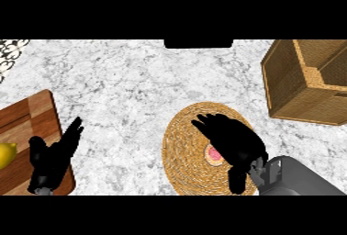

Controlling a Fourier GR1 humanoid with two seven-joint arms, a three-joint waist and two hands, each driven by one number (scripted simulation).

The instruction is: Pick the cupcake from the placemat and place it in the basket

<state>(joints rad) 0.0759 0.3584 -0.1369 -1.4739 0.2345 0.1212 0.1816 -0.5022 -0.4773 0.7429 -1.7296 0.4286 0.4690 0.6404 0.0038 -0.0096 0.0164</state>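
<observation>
So the right hand [234, 140] was hovering low over the round woven placemat [181, 151], fingers spread apart and pointing up-left. The cupcake [215, 155] sat on the placemat right under the palm, just a bit of pink frosting peeking out below the fingers; couldn't tell if anything was touching it. The wicker basket [298, 96] was well off to the upper right of the fingertips. Left hand [51, 156] rested open, fingers straight, over the wooden cutting board [24, 119], with a lemon [5, 153] just left of it.
</observation>
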